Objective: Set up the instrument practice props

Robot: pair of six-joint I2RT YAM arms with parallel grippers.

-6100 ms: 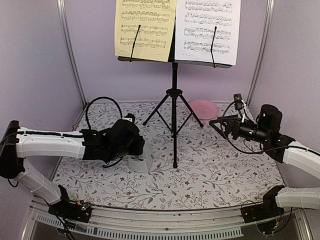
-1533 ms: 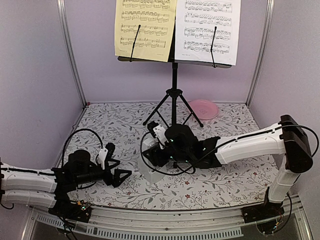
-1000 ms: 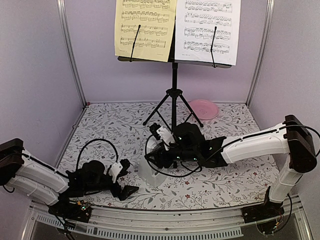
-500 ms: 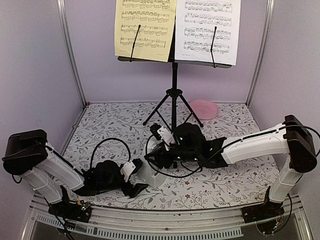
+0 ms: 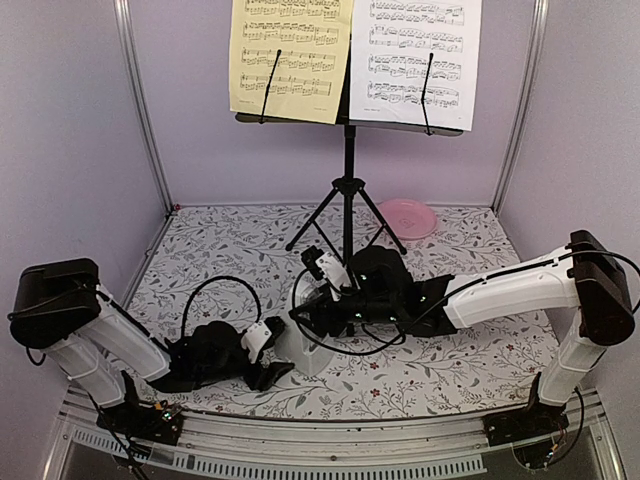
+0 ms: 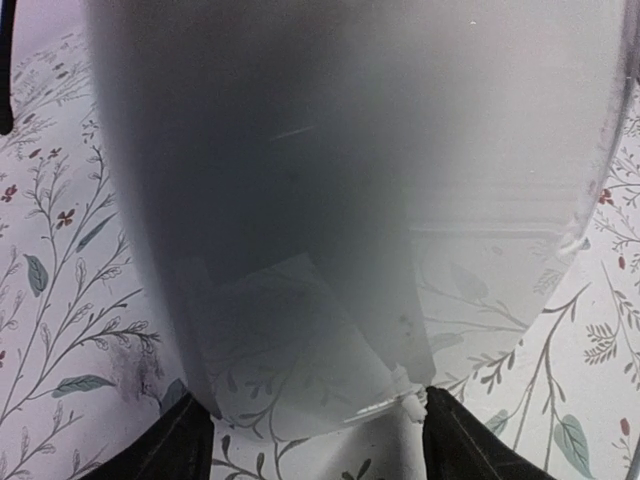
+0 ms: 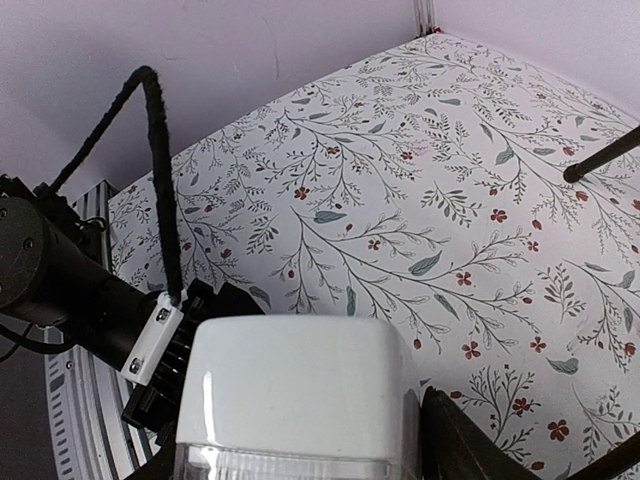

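Gripping the metronome's (image 5: 298, 348) white cap with right fingers (image 7: 452, 440), near the table (image 5: 450, 372) centre. Straddling its base with left fingers (image 6: 188, 446), spread apart; cannot tell whether touching. Pale grey, glossy, tapered.

I could read no word, number or brand name anywhere. The only printed signs were musical ones: several staves of black notes on the yellowish sheet-music page (image 5: 290, 58) and the same kind of staves on the white sheet-music page (image 5: 415, 55), both leaning on the black music stand (image 5: 349, 160). The notes were too small for me to read one by one, and I could not make out any title there. The pale-grey metronome (image 6: 350, 200) was only a blur, so I could tell no marks on it.
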